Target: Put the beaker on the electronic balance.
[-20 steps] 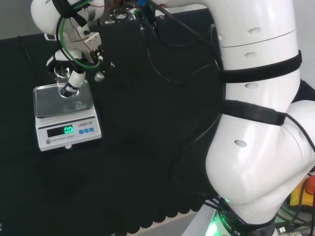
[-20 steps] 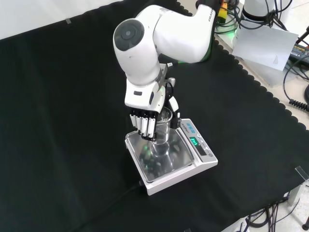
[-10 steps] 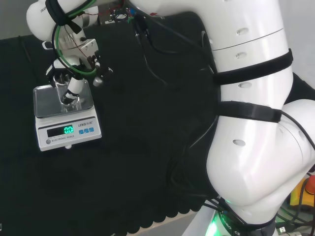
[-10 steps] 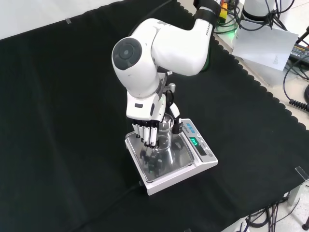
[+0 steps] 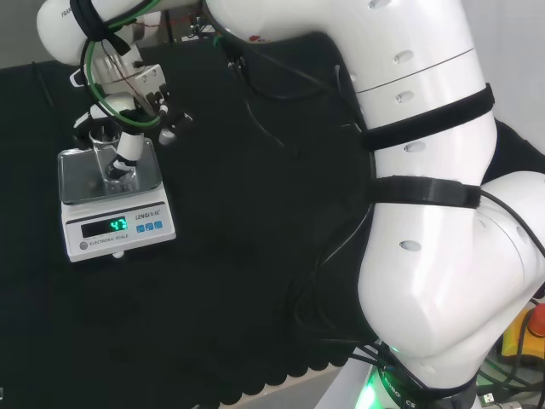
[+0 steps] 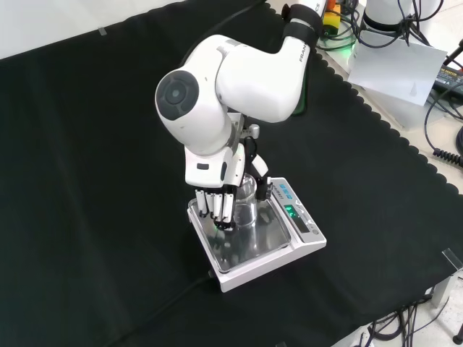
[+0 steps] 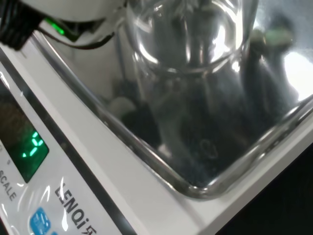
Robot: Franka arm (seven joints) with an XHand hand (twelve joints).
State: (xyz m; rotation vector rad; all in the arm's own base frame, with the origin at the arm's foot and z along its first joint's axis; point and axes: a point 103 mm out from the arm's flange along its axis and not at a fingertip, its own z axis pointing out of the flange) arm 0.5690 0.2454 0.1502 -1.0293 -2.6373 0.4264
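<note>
The clear glass beaker (image 5: pixel 106 152) stands upright on the steel pan of the white electronic balance (image 5: pixel 94 243) at the left of the head view. My hand (image 5: pixel 128 143) is down at the pan, fingers on one side of the glass and thumb on the other. In the front view the beaker (image 6: pixel 247 205) sits at the pan's far part, with the hand (image 6: pixel 215 194) curled round it from above and the balance (image 6: pixel 255 249) under both. The wrist view has the beaker (image 7: pixel 190 39) close over the shiny pan (image 7: pixel 230 147). The balance's green display (image 7: pixel 30 150) is lit.
Black cloth (image 6: pixel 108 181) lies all round the balance. The arm's large white links (image 5: pixel 426 196) stand at the right of the head view. Cables and a white sheet (image 6: pixel 394 69) lie beyond the cloth's scalloped edge in the front view.
The hand came down with the beaker until it rests on the pan. The green digits on the balance's display changed. The arm's links shifted slightly left in the head view.
</note>
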